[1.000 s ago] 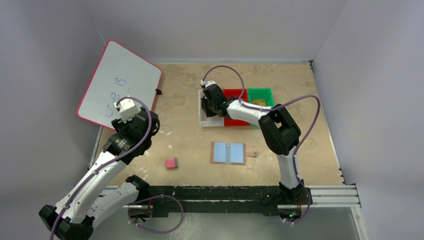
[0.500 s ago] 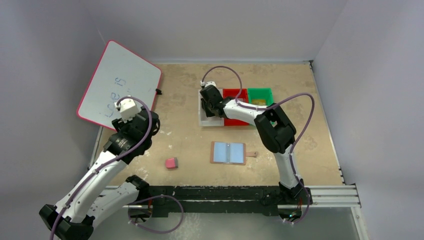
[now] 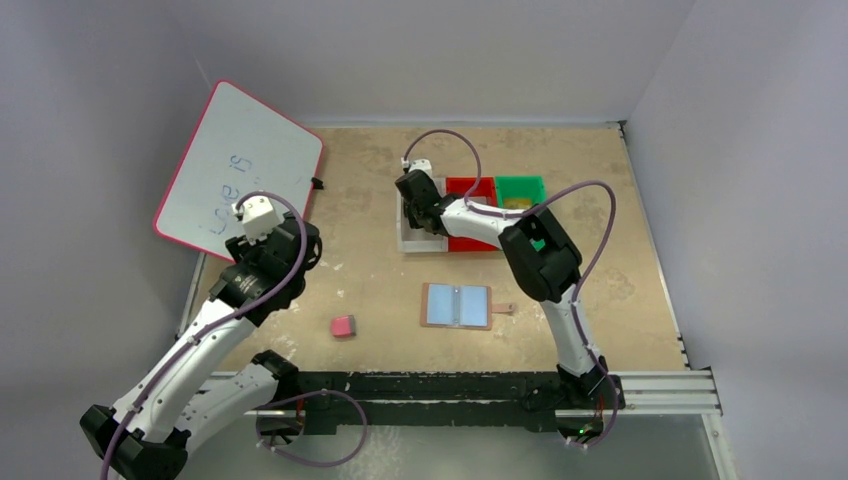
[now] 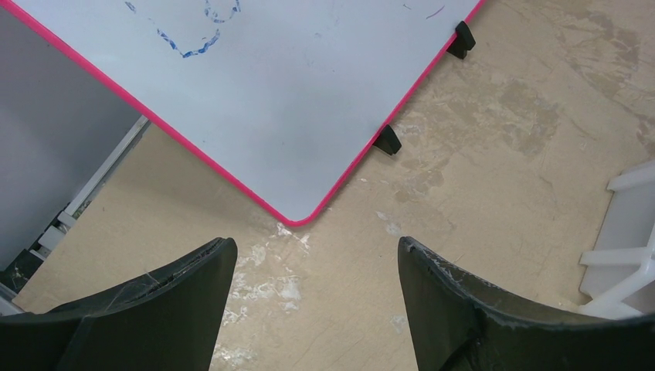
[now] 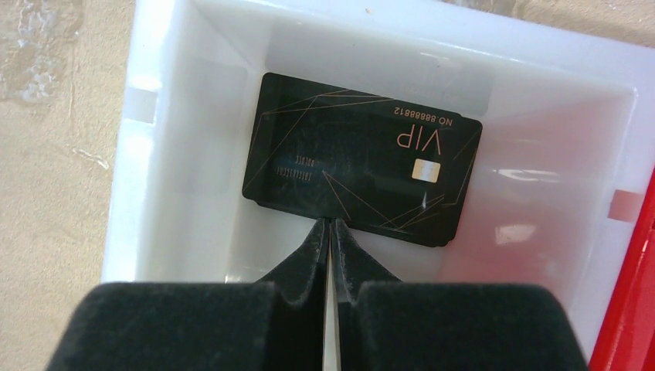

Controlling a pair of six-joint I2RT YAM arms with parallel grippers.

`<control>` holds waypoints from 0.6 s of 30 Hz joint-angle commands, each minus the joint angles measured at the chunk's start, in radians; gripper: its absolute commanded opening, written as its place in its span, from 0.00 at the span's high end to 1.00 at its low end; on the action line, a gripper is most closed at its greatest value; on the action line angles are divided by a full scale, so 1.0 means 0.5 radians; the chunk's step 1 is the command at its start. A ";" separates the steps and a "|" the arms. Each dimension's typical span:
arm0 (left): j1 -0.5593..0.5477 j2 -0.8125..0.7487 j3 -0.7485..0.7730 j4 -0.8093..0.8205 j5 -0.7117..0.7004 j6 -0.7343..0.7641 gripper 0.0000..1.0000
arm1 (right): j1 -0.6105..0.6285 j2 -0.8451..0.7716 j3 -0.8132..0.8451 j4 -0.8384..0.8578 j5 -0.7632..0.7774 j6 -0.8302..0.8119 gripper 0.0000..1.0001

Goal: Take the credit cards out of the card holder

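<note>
Pressed together, the right gripper (image 5: 330,222) is edging toward 11 o'clock over the white bin (image 5: 123,154) holding a black credit card (image 5: 359,166). The card holder (image 3: 457,305), open at its 6 o'clock, is looking emptied. The left gripper (image 4: 317,247) is hanging spread.

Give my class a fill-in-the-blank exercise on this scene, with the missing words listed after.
The bin holding the black card is ____. The card holder lies ____ on the table. The right end effector is ____.
Missing words: white; open; shut.
</note>
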 commanded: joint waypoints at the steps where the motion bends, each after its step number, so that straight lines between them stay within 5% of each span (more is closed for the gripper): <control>1: 0.010 0.007 0.006 0.044 -0.015 0.022 0.23 | 0.002 0.045 0.067 0.066 0.127 0.024 0.95; 11: 0.010 0.025 0.005 0.040 -0.022 0.018 0.23 | 0.003 0.012 0.077 0.091 0.020 0.005 0.93; 18: 0.010 0.026 0.012 0.031 -0.030 0.008 0.22 | 0.006 -0.436 -0.153 0.304 -0.172 -0.131 0.80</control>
